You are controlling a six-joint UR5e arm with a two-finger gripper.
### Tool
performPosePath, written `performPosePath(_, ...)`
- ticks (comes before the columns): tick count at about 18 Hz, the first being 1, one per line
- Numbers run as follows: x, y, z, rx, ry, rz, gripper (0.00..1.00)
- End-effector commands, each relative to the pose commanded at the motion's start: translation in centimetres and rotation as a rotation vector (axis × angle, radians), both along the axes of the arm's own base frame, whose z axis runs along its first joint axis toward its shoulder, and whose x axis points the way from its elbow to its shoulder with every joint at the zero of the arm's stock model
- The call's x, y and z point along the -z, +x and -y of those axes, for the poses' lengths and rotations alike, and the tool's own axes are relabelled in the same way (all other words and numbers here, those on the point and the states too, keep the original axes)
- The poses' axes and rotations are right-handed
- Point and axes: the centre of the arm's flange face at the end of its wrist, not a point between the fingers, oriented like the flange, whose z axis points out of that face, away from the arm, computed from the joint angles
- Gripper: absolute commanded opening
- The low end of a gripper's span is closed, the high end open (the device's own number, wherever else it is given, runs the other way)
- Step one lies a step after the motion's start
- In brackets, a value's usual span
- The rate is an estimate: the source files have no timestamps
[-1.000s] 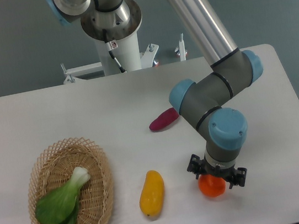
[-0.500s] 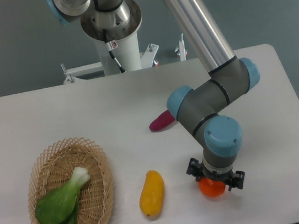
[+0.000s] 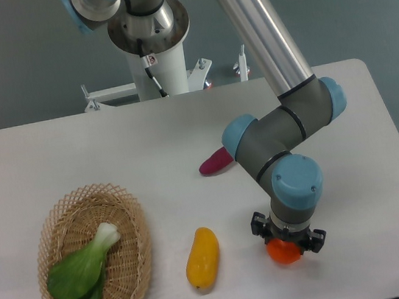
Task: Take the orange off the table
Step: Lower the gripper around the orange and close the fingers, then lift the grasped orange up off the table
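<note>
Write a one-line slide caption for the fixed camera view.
UR5e gripper lowered directly over the orange on the white table.

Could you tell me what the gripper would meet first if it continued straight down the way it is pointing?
The orange, which sits directly beneath the gripper; contact is hard to judge from this view.

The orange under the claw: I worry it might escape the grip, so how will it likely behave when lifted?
The orange looks round and smooth-skinned, so it could roll away on the flat table if nudged off-centre. It seems firm, so probably won't squash. The claw sits right over it; its fingers are hidden.
</note>
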Motion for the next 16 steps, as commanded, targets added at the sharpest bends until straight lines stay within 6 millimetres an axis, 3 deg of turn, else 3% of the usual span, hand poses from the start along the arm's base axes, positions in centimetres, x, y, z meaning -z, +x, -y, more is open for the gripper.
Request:
performPosePath(4,-1.9,-0.2,-0.2,0.002,0.022,-0.021,0.61)
performPosePath(11,-10.8,0.5,0.7,-0.067,0.123,-0.087,0.62)
performPosePath(16,-17.7,2.5,1.3,-0.133,0.235,-0.091,0.63)
